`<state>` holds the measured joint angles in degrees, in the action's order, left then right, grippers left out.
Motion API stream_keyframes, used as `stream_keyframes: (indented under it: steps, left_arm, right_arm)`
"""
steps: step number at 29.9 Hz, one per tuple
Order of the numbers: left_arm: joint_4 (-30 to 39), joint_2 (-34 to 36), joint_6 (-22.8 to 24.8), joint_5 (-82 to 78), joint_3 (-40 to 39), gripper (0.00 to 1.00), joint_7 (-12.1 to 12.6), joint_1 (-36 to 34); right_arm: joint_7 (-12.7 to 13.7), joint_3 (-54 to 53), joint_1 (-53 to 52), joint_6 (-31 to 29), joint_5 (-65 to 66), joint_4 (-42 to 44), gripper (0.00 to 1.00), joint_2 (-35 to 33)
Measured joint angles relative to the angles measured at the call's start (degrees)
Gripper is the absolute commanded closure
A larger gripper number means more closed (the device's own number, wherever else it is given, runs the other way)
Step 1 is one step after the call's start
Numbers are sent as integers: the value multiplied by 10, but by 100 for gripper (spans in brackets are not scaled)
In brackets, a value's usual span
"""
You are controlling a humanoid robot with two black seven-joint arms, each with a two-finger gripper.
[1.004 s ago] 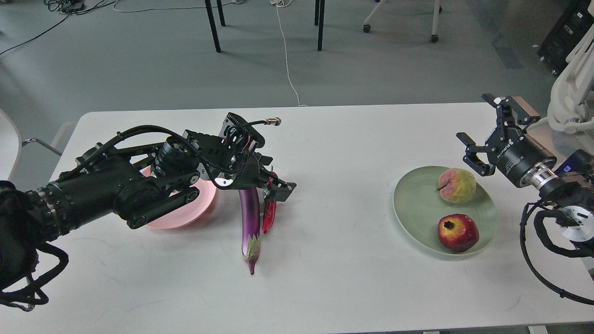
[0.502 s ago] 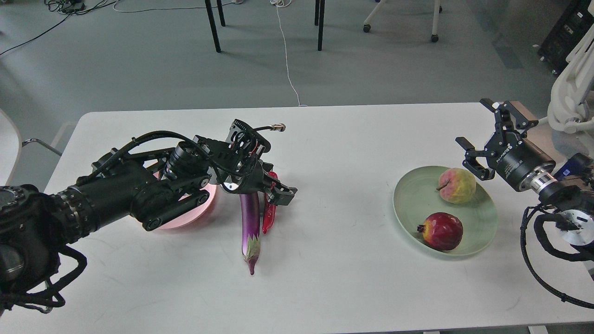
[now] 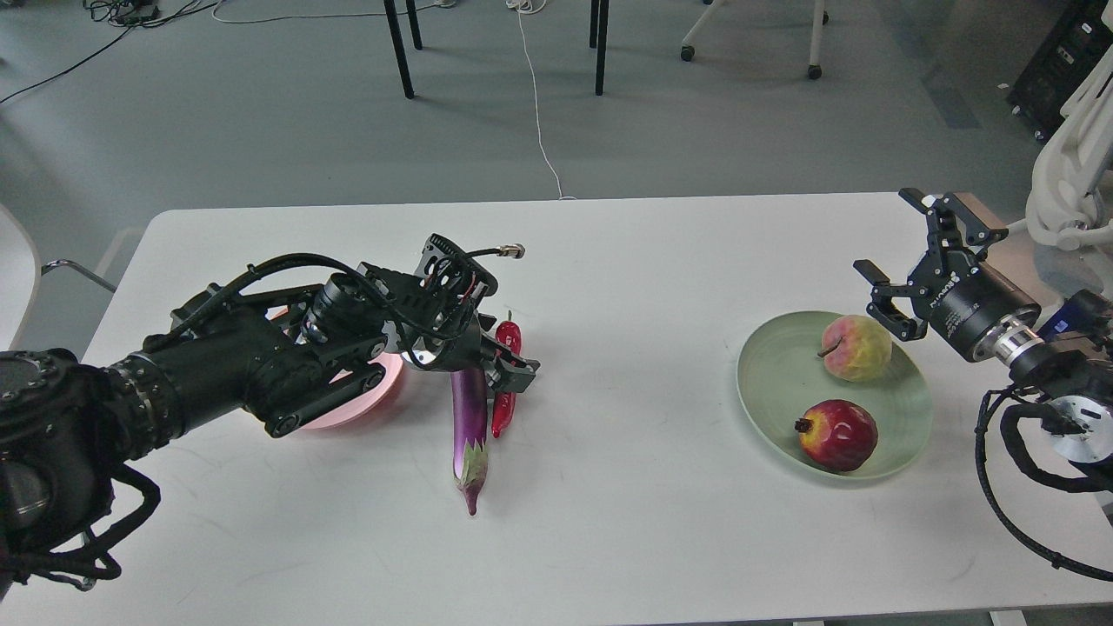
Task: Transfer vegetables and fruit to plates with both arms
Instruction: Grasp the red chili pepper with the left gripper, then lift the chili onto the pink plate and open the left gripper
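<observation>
The purple eggplant lies lengthwise on the white table, cap toward me. The red chili lies right beside it. My left gripper is low over their far ends. One finger lies across the chili and the other is hidden; the jaws look open over the chili. The pink plate is mostly hidden under my left arm. The peach-like fruit and the pomegranate sit on the green plate. My right gripper is open and empty, just beyond that plate's far right rim.
The table's right edge runs close to my right arm. A white machine part stands beyond that corner. Chair and table legs and a white cable are on the floor behind the table.
My left gripper has come down closer onto the far ends of the eggplant and chili. The pomegranate has rolled on the green plate, its crown now pointing left. My right gripper has drawn back slightly.
</observation>
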<state>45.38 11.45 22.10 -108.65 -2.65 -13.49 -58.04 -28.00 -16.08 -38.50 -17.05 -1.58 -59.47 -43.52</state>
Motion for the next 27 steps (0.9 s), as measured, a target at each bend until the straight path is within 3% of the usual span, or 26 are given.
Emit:
stream_keyframes:
  steps: [5, 7, 9, 12, 14, 22, 27]
  left_arm:
    - [-1, 0, 0, 1, 2, 34, -2, 8]
    - [-1, 0, 0, 2, 2, 47, -3, 9]
    - [-1, -1, 1, 3, 1, 66, -4, 9]
    - [-1, -2, 2, 4, 0, 76, -3, 7]
    - [0, -3, 0, 4, -3, 88, -1, 5]
    - [23, -10, -5, 82, -11, 89, 12, -24]
    - [56, 28, -5, 197, -11, 88, 32, -68]
  right_arm:
    - [0, 0, 2, 0, 0, 1, 1, -1]
    - [0, 0, 3, 0, 0, 1, 1, -1]
    - [0, 0, 3, 0, 0, 1, 1, -1]
    - [0, 2, 4, 0, 0, 1, 1, -1]
    - [0, 3, 4, 0, 0, 1, 1, -1]
    - [0, 3, 4, 0, 0, 1, 1, 0]
    - [0, 3, 4, 0, 1, 1, 1, 2]
